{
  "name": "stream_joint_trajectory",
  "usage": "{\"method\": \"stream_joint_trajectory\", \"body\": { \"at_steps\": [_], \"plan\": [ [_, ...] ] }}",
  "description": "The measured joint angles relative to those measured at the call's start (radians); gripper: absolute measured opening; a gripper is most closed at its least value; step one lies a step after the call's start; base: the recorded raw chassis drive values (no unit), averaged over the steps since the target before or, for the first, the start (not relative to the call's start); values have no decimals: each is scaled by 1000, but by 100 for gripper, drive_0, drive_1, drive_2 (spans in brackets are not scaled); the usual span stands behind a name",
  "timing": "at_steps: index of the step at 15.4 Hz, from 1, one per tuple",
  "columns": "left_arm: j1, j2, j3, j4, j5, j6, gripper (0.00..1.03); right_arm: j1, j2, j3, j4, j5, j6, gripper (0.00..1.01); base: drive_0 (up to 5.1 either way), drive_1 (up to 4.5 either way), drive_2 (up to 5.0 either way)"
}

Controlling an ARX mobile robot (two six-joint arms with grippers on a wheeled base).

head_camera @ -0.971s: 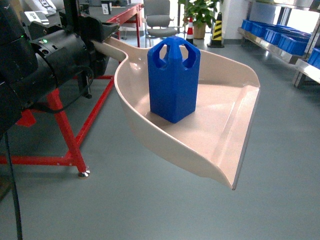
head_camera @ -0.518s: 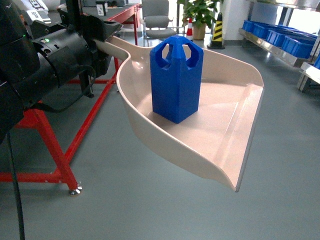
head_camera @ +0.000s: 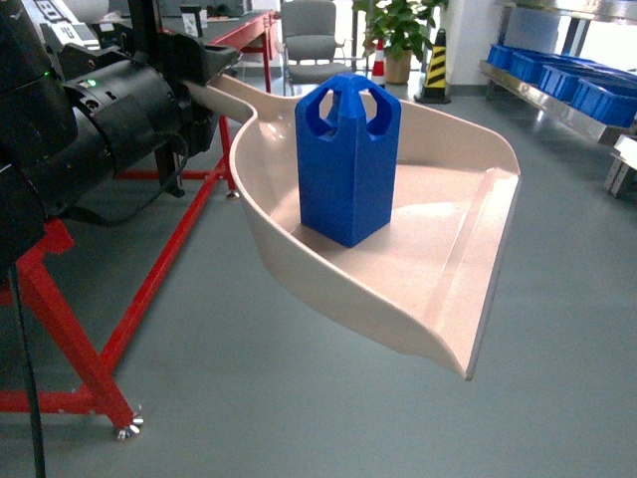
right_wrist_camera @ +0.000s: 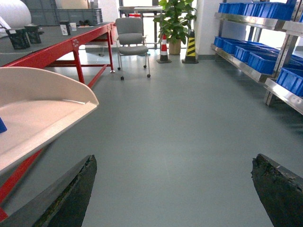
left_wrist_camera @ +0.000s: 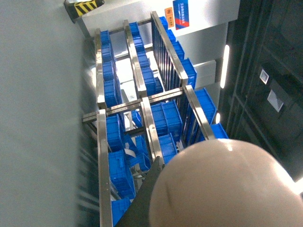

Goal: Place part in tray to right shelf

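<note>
**A:** So, biggest stuff first: grey floor (head_camera: 299, 398) everywhere, a red-framed workbench (head_camera: 149, 269) on the left of the head view, and metal shelving (right_wrist_camera: 265, 56) loaded with blue crates (right_wrist_camera: 246, 49) along the right wall. Office chair (right_wrist_camera: 130, 33), potted plant (right_wrist_camera: 177, 19) and a couple of striped cones (right_wrist_camera: 191, 42) sit at the back.

**B:** And the tray?

**A:** The tray (head_camera: 438, 269) is up in the air, well above the floor, filling the middle of the head view with its wide lip pointing lower right. Its long handle runs back up-left into the left gripper (head_camera: 204, 70).

**B:** Is that gripper actually clamped on it?

**A:** Looks like it, the handle goes right into the black gripper body and nothing else supports the tray. The left wrist cam only shows a rounded beige surface up close, with the shelving behind.

**B:** Where's the part?

**A:** The part (head_camera: 346, 159) stands upright inside the tray, toward the handle end, base on the tray floor.

**B:** Right arm?

**A:** The right gripper (right_wrist_camera: 175, 189) has its jaws spread wide, nothing between them, just floor. The tray's edge shows at the left of that view.
</note>
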Motion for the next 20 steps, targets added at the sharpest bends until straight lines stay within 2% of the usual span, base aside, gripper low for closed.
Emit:
{"method": "stream_joint_trajectory", "body": {
  "at_steps": [20],
  "plan": [
    [-2, 0, 0, -2, 1, 1, 12, 0, -3, 0, 0, 0, 0, 98, 0, 421, -421]
  ]
}}
